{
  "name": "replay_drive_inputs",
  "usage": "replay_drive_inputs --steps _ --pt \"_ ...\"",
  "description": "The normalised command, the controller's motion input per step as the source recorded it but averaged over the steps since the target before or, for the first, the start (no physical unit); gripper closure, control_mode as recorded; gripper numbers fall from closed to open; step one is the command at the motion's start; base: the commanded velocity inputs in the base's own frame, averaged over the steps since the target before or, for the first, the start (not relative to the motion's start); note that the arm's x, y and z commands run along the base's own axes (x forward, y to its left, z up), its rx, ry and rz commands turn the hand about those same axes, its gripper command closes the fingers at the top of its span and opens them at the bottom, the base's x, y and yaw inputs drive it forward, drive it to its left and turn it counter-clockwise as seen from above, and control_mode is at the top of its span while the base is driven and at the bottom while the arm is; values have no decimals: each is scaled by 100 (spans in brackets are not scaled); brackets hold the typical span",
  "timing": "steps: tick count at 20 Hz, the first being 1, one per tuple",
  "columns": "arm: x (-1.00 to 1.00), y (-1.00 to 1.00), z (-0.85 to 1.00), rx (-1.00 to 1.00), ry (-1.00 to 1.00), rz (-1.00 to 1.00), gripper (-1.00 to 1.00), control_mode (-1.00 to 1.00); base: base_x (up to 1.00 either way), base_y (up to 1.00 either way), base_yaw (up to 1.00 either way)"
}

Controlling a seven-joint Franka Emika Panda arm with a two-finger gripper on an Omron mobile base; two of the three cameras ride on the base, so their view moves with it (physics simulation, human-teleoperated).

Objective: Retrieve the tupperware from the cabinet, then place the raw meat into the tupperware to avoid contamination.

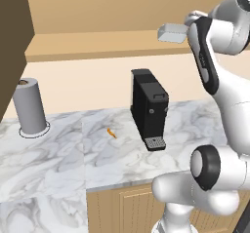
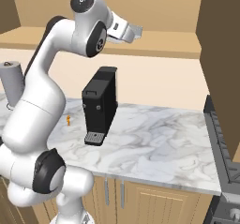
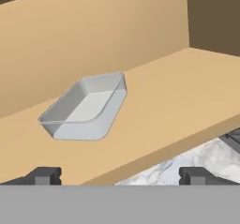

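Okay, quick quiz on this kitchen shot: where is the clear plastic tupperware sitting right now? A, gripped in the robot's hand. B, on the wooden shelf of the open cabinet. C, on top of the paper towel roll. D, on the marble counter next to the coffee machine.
B: the tupperware rests on the tan cabinet shelf, ahead of the open hand, whose fingertips are not touching it.

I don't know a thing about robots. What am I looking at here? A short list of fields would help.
place: simulated kitchen, marble counter
tupperware: on the open wooden cabinet shelf, upright, not held
gripper: open, raised at shelf height, short of the tupperware
raw meat: orange sliver lying on the counter
coffee machine: black, beside the meat
paper-towel roll: standing at the counter's left
stage: container not yet grasped
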Motion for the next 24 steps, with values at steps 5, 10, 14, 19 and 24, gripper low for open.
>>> replay_drive_inputs --steps 5,10,14,19,24 --pt "52 0 -1 0 0 0 -100 -100 0 0 0" --pt "50 -1 -4 0 0 0 -100 -100 0 0 0" --pt "46 -6 -14 0 0 0 -100 -100 0 0 0" --pt "43 -11 -18 0 0 0 -100 -100 0 0 0" --pt "51 -11 -7 0 0 0 -100 -100 0 0 0"
